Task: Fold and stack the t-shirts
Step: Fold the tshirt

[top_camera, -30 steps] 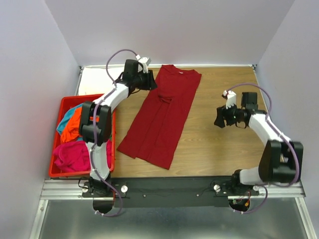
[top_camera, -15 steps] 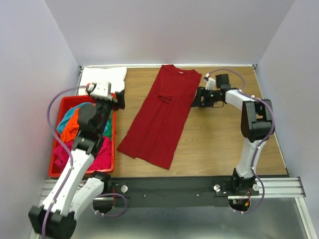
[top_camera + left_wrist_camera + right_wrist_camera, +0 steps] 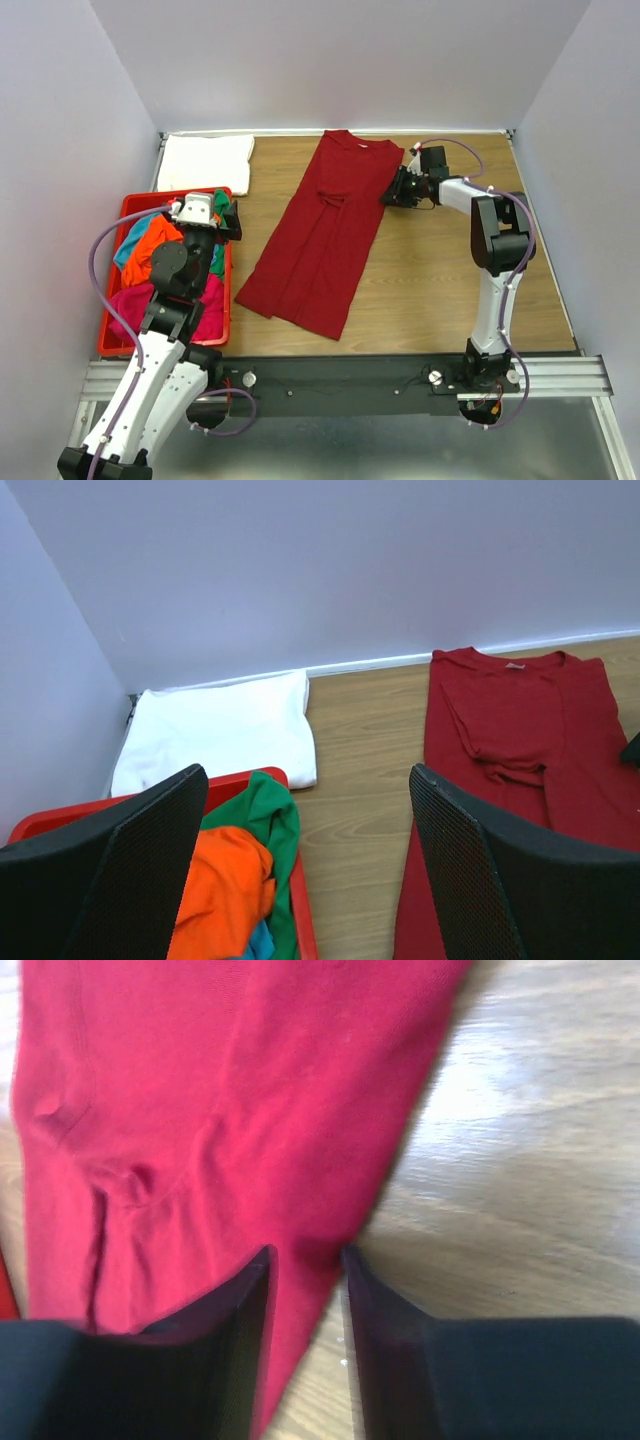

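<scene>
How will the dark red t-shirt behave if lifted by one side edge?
Likely floppy: the dark red t-shirt lies flat with soft wrinkles near its folded-in sleeve, so it should drape from the pinch. Probably light, being thin cloth. Pushed, it would likely bunch rather than slide on the wooden table.

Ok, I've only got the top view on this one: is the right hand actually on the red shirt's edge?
Observer: Yes. The right wrist view shows the edge of the dark red shirt lying between the fingers of the right hand, which stand a little apart. No pinch shows yet.
Operator: And the left hand, over the bin?
Observer: Its wrist view shows the left hand wide open, holding nothing.
Operator: It blocks the bin's far end for me. What's there?
Observer: A green shirt lies against an orange shirt inside the red bin.
</scene>
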Controlling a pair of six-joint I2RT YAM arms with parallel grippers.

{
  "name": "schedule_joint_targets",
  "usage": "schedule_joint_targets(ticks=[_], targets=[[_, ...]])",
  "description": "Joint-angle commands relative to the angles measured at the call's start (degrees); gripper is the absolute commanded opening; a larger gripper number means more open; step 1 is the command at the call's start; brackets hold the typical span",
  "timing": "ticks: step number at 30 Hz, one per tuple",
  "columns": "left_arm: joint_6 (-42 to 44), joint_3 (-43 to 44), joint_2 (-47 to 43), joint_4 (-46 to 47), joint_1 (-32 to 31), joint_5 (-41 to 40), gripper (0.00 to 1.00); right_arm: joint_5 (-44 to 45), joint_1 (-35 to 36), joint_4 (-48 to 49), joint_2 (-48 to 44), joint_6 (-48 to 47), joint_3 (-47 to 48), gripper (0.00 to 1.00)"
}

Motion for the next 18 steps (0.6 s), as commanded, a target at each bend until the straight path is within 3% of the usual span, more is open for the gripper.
schedule_joint_targets(ticks=[1, 3, 5, 9, 15, 18], targets=[[1.1, 0.5, -0.4, 1.3, -0.3, -1.6, 0.89, 6.8, 0.6, -0.6, 3.0, 2.0, -0.8, 0.31], [1.2, 0.5, -0.3, 1.4, -0.3, -1.0, 0.89, 7.3, 0.7, -0.5, 2.9, 1.9, -1.3, 0.23], [1.5, 0.4, -0.3, 1.3, -0.3, -0.3, 0.89, 9.0, 0.6, -0.6, 2.4, 1.3, -2.2, 0.08], [1.8, 0.4, -0.6, 1.4, -0.3, 1.4, 0.89, 7.9, -1.4, -1.1, -0.3, -0.6, -4.7, 0.01], [2.2, 0.0, -1.3, 2.1, -0.3, 4.3, 0.89, 6.9, -8.5, -6.7, -5.0, -5.9, -6.1, 0.02], [2.3, 0.1, -1.4, 2.2, -0.3, 5.2, 0.89, 6.9, -12.8, -10.3, -6.0, -10.5, -5.0, 0.15]])
